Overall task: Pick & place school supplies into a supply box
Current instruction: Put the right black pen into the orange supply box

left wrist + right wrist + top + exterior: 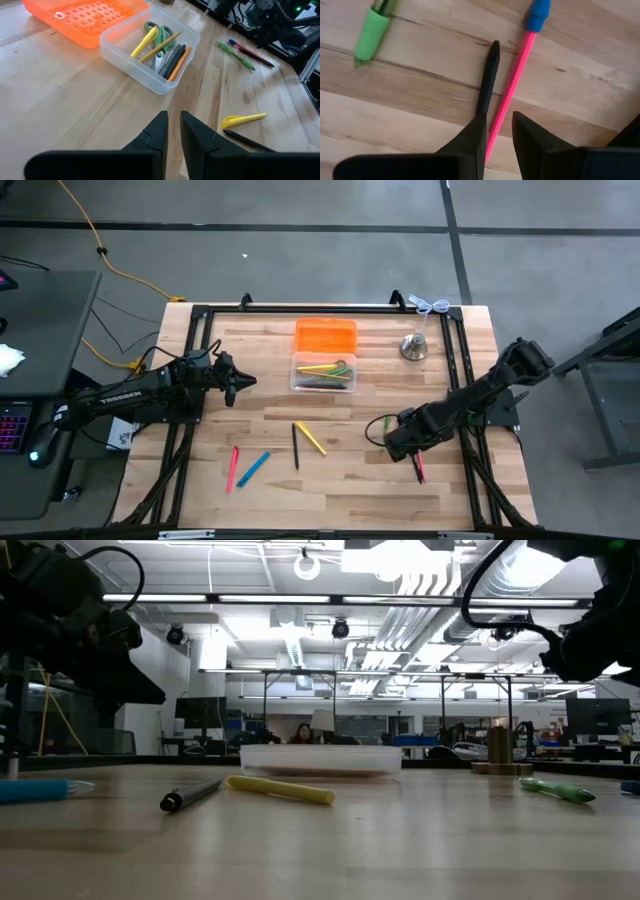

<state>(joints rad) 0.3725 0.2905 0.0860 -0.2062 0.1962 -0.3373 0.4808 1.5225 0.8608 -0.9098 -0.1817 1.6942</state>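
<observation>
The clear supply box (323, 372) holds scissors, a yellow marker and several pens (162, 50). More school supplies lie loose on the table: a black pen (296, 445), a yellow marker (311, 437), a pink pen (232, 468) and a blue one (254, 468). My right gripper (499, 117) points down over the right side, narrowly open. Its fingertips stand over a pink pen with a blue cap (517, 70), beside a black pen (487, 80) and a green pen (372, 32). My left gripper (173, 115) waits left of the box, narrowly open, with nothing between its fingers.
An orange rectangular piece (325, 335) lies just beyond the box, and a silver bell (414, 347) stands to its right. A dark frame (200, 315) runs round the table top. Bare wood lies between the box and the loose pens.
</observation>
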